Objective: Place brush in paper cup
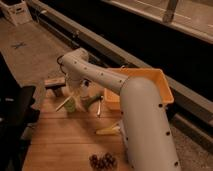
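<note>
I see yellow tub [150, 80] at table's [60, 145] far right edge. Tan-topped blocky tool [54, 84] far left. Dark cluster [102, 161] near front edge. Gripper [71, 97] over far left corner.

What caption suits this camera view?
Gripper at the small pale green paper cup, long slim white brush leaning from it.
</note>
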Motion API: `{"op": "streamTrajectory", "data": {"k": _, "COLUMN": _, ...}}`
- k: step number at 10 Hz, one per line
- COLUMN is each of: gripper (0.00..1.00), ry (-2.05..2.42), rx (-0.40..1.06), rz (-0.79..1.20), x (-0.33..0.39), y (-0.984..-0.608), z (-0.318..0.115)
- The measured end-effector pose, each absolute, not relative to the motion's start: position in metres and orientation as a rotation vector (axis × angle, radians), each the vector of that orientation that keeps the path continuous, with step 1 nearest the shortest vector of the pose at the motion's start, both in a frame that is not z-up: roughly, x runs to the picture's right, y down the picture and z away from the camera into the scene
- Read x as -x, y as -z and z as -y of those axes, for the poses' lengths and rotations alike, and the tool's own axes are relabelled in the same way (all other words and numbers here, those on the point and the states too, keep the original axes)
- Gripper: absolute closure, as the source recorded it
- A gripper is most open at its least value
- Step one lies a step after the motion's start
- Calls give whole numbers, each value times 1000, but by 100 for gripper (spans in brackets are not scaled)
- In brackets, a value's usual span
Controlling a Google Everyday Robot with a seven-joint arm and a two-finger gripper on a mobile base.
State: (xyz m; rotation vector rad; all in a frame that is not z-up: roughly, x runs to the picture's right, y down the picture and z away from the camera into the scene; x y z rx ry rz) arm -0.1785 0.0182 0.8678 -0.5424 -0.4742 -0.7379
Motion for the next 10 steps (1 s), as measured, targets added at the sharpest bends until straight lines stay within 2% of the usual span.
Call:
{"op": "streamTrajectory", "data": {"k": 3, "gripper": 37, "ry": 768, "rx": 550, "rz": 448, "x": 175, "y": -862, "z": -11}}
{"op": "streamTrajectory", "data": {"k": 8, "gripper": 37, "ry": 841, "rx": 582, "rz": 250, "x": 126, "y": -806, "z": 39}}
{"op": "streamTrajectory", "data": {"k": 10, "gripper": 37, "ry": 840, "rx": 587, "rz": 215, "x": 107, "y": -800, "z": 49}}
